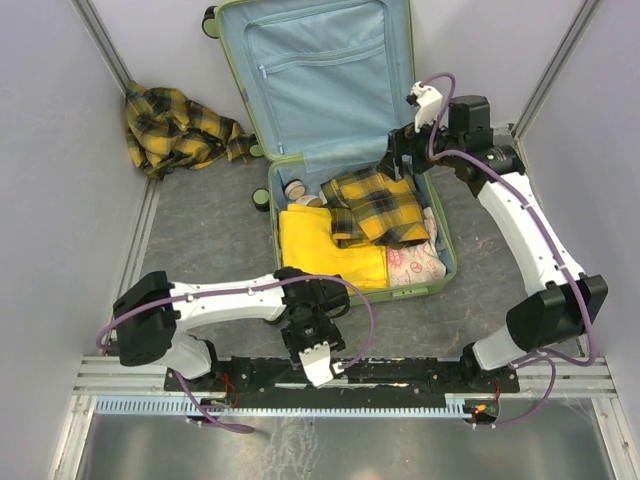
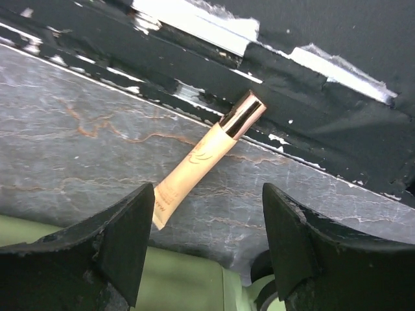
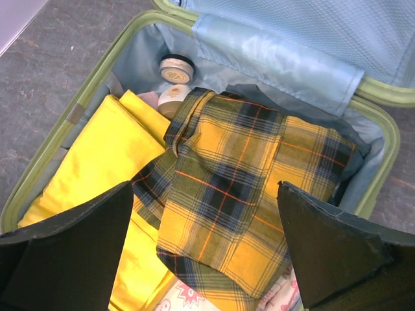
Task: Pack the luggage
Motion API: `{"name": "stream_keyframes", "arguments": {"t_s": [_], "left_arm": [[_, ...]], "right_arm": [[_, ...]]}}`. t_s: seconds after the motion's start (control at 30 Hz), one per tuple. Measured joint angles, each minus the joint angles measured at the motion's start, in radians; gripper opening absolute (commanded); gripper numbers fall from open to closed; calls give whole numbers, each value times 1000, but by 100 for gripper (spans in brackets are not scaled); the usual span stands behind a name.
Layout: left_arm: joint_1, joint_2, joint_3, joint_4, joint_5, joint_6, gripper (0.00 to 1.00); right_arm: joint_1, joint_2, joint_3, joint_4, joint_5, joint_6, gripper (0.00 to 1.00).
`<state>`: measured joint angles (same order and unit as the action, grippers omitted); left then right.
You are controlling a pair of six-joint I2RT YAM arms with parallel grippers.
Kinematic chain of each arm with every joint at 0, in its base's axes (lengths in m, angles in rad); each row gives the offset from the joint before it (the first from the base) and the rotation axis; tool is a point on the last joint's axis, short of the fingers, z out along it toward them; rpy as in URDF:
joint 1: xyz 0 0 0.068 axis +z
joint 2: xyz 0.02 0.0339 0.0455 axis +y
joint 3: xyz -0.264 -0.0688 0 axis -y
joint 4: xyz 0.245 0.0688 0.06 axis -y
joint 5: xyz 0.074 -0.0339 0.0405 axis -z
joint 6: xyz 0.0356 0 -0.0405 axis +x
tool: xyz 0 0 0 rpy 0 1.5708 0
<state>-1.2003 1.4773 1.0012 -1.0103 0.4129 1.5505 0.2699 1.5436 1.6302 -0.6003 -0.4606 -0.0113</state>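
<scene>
Left gripper [image 2: 207,214], jaws apart, nothing grasped, lines up on beige cosmetic tube [image 2: 206,154] by table [image 2: 65,142] near edge; centre tube before closing. Right gripper [image 3: 206,194], released, hovers over plaid shirt [image 3: 240,168] in luggage [image 3: 84,97].

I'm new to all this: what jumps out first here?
The open lime-green suitcase in the middle of the table, a yellow plaid garment lying on plain yellow clothing inside it. A second plaid garment lies crumpled in the table's far left corner. At the near edge, the left gripper stands open at a small beige cosmetic tube with a coppery cap.
</scene>
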Motion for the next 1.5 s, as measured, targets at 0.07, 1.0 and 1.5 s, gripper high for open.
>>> {"name": "stream_keyframes", "arguments": {"t_s": [0.07,1.0,1.5], "left_arm": [[0,12,-43,48,-29,18,70],[199,-54,262,201,207,-502,13],[757,462,730,267,90,-921,14]], "right_arm": [[-16,-20,-16,2,-6,7,99],[-111,-35,-49,0,-64,58,99],[-182,2,-88,2,-85,86,100]]}}
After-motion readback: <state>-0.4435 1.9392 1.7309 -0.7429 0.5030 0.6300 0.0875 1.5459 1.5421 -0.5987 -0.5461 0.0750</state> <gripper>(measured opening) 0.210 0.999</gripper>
